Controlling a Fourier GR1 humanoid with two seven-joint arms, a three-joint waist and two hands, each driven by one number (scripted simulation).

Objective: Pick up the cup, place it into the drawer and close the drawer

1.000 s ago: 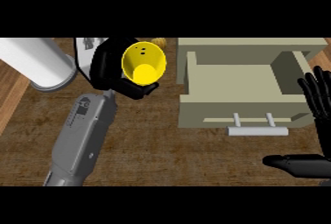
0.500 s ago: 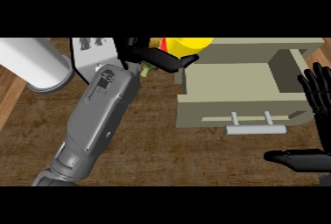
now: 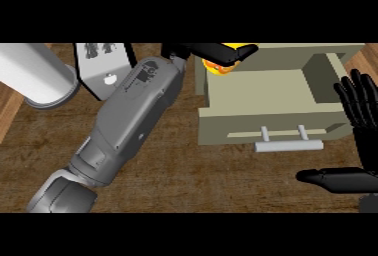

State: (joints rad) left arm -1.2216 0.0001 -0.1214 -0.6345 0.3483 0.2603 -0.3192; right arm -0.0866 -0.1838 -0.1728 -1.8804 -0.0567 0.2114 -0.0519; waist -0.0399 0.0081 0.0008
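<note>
Left hand (image 3: pixel 212 50), head view: my fingers are curled round the yellow cup (image 3: pixel 221 67), clenched on it from above. Most of the cup is hidden, only its lower yellow part with an orange patch shows under the fingers. My forearm runs up from the lower left, stretched long across the counter (image 3: pixel 184 175).

Change vs. a second ago: the cup was left of the drawer (image 3: pixel 251 127) with its mouth facing up at me. Half a second ago it was near the drawer's corner. Now it sits at the drawer's back left corner, over the rim or just inside; can't tell which, and can't tell if it's touching the wall. So pick-up is done and carry is nearly done. Cup not released, drawer open, handle (image 3: pixel 288 145) untouched.

Next, as I judge it: shift a bit more to the right so the cup clears the left wall, lower, let go. Risk is catching that wall on the way down.

Right hand (image 3: pixel 358 105): resting at the right edge, fingers straight and up, thumb out, same spot as before, holding nothing.

White cylinder (image 3: pixel 33 75) at far left hasn't moved.
</note>
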